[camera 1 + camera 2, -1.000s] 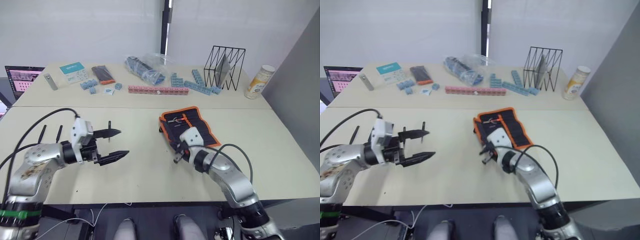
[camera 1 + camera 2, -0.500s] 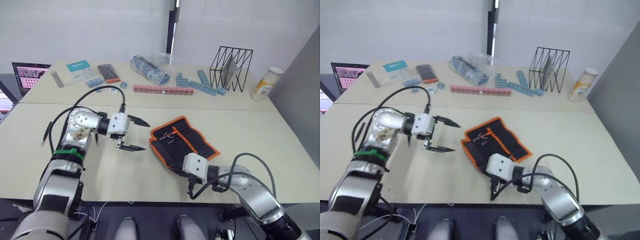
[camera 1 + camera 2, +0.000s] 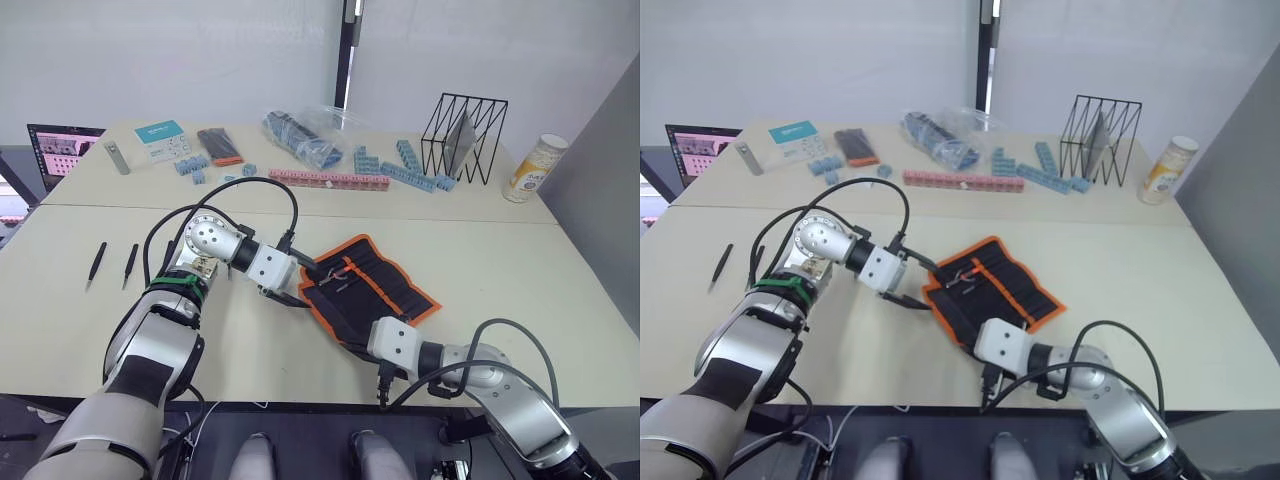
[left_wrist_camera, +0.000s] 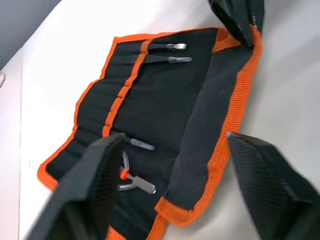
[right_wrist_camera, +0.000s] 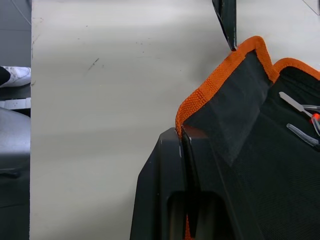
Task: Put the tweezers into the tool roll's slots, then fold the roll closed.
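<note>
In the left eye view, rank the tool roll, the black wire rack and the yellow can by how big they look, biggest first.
1. tool roll, though it lies nearer the camera
2. black wire rack
3. yellow can

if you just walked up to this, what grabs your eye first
The black tool roll with orange edging lies open mid-table, and both arms meet at it. The left gripper is open at the roll's left edge, while the right gripper is shut on the near flap. Two loose tweezers lie far off at the table's left side.
</note>
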Motion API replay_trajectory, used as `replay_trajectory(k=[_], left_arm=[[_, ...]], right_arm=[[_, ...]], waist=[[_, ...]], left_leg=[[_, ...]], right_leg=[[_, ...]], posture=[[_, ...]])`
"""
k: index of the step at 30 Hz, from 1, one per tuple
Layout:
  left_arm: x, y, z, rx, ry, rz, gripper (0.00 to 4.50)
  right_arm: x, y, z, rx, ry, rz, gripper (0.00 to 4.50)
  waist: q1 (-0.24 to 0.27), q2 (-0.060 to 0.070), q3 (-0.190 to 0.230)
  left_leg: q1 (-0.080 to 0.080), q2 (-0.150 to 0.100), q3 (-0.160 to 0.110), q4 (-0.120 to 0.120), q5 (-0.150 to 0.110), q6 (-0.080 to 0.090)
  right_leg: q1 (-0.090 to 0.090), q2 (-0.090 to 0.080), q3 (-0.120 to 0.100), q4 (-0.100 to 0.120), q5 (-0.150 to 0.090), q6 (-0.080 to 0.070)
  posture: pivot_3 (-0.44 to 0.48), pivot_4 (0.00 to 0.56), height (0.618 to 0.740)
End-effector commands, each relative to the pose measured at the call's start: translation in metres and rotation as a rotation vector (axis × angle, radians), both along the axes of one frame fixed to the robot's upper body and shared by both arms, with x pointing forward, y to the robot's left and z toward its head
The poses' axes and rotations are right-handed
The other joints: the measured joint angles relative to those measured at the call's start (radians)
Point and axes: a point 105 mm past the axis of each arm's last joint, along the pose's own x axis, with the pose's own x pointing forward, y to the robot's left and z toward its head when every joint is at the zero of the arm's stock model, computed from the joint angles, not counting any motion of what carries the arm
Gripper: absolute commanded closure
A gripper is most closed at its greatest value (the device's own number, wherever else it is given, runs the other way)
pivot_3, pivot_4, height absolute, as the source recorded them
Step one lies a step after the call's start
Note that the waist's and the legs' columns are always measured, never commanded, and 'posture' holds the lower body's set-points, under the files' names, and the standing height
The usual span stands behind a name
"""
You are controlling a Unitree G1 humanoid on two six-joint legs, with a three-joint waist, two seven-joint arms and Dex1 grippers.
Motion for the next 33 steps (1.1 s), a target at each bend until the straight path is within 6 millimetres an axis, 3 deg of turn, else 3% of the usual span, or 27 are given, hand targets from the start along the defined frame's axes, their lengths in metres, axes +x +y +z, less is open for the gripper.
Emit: replay_trajectory(k=[1, 6, 25, 33], left_arm=[[-0.002, 0.001, 0.009, 0.016, -0.058, -0.039, 2.78], [-0.004, 0.015, 0.004, 0.074, -0.093, -0.047, 4.41], [-0.014, 0.048, 0.001, -0.003, -0.111, 0.010, 4.46], [-0.022, 0.060, -0.014, 0.061, -0.123, -0.007, 4.46]], right_arm=[[-0.002, 0.000, 0.012, 0.011, -0.045, -0.004, 4.50], [-0.002, -0.001, 0.012, 0.011, -0.043, -0.013, 4.50], [-0.015, 0.020, 0.020, 0.046, -0.041, 0.039, 4.50], [-0.020, 0.023, 0.016, 0.032, -0.003, 0.042, 4.50]], waist=[[-0.001, 0.000, 0.000], [-0.002, 0.000, 0.000], [-0.006, 0.000, 0.000], [-0.002, 0.000, 0.000]], left_leg=[[0.000, 0.000, 0.000, 0.000, 0.000, 0.000], [0.000, 0.000, 0.000, 0.000, 0.000, 0.000], [0.001, 0.000, -0.001, 0.001, 0.000, 0.000], [0.001, 0.000, -0.001, 0.002, 0.000, 0.000]], right_leg=[[0.000, 0.000, 0.000, 0.000, 0.000, 0.000], [0.000, 0.000, 0.000, 0.000, 0.000, 0.000], [0.000, 0.000, 0.000, 0.004, 0.000, 0.000], [0.001, 0.000, 0.000, 0.004, 0.000, 0.000]], posture=[[0.000, 0.150, 0.738], [0.000, 0.150, 0.738], [0.000, 0.150, 0.738], [0.000, 0.150, 0.738]])
